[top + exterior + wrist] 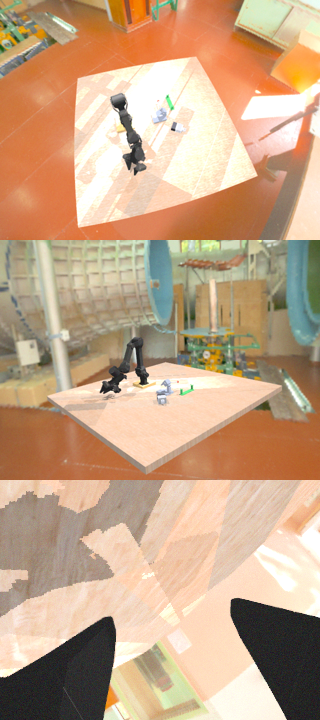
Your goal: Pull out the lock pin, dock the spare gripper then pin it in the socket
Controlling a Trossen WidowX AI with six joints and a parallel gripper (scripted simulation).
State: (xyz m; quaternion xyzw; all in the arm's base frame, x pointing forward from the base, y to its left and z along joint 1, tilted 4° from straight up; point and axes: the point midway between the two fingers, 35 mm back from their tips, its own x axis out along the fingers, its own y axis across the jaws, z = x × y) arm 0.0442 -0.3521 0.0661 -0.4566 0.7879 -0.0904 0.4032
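Note:
The blue-grey mount (162, 114) (168, 389) stands on the table. The lock pin's red tip (158, 101) (177, 381) sticks out from the mount's upper part on a thin pale shaft; how deep the pin sits is too small to tell. The spare gripper (177, 127) (161, 398), light grey with a dark end and a small stub at the other end, lies on the table beside the mount. My gripper (131, 171) (107, 392) (172, 615) is open and empty, above the table, well away from the mount, the pin and the spare gripper.
A green rack (169, 102) (186, 391) with two upright ends stands on the table near the pin's red tip. The arm's yellow base plate (120, 128) (144, 386) lies on the mount's other side. In the wrist view the table's edge curves past between the fingers.

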